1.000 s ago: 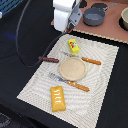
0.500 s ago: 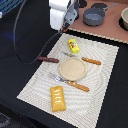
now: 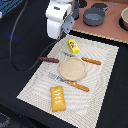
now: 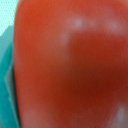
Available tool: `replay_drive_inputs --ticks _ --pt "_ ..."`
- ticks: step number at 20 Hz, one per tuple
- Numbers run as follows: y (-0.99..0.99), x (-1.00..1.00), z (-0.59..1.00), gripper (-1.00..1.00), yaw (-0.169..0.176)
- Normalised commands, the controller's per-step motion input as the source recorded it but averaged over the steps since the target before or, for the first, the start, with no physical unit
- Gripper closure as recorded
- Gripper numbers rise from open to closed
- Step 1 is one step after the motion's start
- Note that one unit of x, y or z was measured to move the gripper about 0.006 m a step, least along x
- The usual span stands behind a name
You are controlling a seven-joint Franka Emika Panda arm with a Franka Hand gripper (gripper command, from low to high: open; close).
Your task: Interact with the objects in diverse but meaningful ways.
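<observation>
A red tomato point(image 4: 70, 65) fills the wrist view, very close to the camera and held in my gripper. In the exterior view my white gripper point(image 3: 66, 31) hangs above the far edge of the striped placemat point(image 3: 35, 85), and the tomato is hidden behind it. A small yellow block point(image 3: 73, 46) lies just below the gripper. A thin dark-brown sausage point(image 3: 49, 59) lies at the exterior view's left of the tan plate point(image 3: 72, 68). The orange-yellow ridged pastry point(image 3: 58, 98) lies at the mat's near side.
An orange-handled knife point(image 3: 91, 61) lies right of the plate and an orange-handled fork point(image 3: 75, 84) in front of it. Grey pots point(image 3: 95, 16) stand on a brown board at the back right. A black cable point(image 3: 22, 45) loops over the left.
The gripper has come slightly lower and toward the exterior view's left, closer to the mat. The objects on the mat have not moved.
</observation>
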Motion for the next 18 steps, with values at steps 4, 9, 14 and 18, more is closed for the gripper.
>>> replay_drive_inputs --ticks 4,9,14,18 --pt "0.00 -0.56 -0.41 1.00 0.043" --pt "-0.04 -0.39 -0.39 1.00 0.043" --pt "-0.11 -0.25 -0.40 1.00 0.037" --pt "-0.09 -0.13 -0.26 1.00 0.024"
